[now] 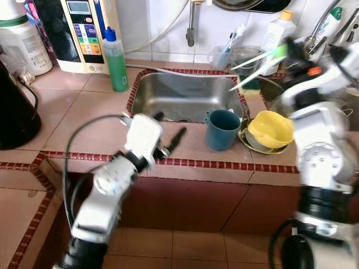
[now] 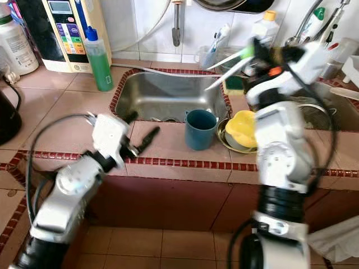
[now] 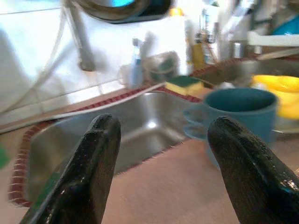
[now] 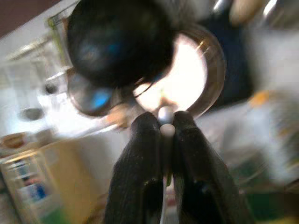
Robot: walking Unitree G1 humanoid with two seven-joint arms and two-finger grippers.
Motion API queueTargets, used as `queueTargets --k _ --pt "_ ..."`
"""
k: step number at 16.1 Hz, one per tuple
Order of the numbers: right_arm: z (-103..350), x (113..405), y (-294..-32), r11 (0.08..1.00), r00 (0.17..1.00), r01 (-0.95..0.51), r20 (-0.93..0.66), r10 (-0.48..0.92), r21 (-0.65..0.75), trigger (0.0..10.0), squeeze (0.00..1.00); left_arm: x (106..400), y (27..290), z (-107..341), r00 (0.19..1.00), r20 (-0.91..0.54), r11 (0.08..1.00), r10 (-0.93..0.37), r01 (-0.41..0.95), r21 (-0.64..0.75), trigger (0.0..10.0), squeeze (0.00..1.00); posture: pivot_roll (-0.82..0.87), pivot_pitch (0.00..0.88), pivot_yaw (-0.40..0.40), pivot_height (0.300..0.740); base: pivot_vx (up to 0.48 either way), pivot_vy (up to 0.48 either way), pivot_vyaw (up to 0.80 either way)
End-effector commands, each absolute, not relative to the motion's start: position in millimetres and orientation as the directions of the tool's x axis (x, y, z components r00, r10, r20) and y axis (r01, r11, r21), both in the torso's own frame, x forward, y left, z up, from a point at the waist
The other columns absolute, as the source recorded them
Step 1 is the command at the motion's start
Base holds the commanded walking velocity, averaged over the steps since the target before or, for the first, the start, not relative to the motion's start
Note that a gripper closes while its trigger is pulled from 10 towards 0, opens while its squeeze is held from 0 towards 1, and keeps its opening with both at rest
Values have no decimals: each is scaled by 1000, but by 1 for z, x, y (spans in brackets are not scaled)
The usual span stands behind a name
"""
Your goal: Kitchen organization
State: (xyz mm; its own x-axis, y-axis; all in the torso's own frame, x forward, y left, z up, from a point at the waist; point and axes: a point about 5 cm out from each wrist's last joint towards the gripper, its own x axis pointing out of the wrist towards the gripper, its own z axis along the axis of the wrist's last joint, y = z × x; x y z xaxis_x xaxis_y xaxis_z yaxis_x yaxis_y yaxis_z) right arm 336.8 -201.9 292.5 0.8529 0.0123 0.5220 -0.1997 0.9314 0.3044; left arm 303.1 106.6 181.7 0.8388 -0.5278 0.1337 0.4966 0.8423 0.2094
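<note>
My right gripper (image 4: 166,127) is raised over the counter behind the yellow bowl and is shut on a pair of thin white chopsticks (image 1: 255,70) with a green end. They point left over the sink (image 1: 168,98). My left gripper (image 1: 170,128) hovers open and holds nothing, low over the counter strip in front of the sink, left of a blue mug (image 1: 222,129). The left wrist view looks between the open fingers (image 3: 93,163) at the mug (image 3: 240,109) and the sink basin. The yellow bowl (image 1: 271,129) rests tilted on a metal plate (image 1: 252,143) right of the mug.
A green bottle (image 1: 116,61) stands at the sink's back left, beside a microwave oven (image 1: 84,33). A black kettle (image 1: 14,112) and a white jug (image 1: 22,42) are at far left. Cups with brushes (image 1: 227,53), a sponge and bottles crowd the back right.
</note>
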Motion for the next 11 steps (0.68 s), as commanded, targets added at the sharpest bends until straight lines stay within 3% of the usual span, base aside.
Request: queueTargets --k 1,5,11 --pt "288 336 -214 977 851 -72 523 -46 202 10000 0 309 118 185 866 151 873 -477 447 197 10000 0 -13 11 -31 740 0 0 0" --pt "270 332 -222 992 878 6 474 -65 124 10000 0 324 146 192 920 178 930 -350 319 181 10000 0 -13 0 -33 740 0 0 0" --pt "261 331 -217 997 879 17 475 -49 71 10000 0 333 155 196 918 174 933 -356 342 108 10000 0 -19 0 -25 740 0 0 0"
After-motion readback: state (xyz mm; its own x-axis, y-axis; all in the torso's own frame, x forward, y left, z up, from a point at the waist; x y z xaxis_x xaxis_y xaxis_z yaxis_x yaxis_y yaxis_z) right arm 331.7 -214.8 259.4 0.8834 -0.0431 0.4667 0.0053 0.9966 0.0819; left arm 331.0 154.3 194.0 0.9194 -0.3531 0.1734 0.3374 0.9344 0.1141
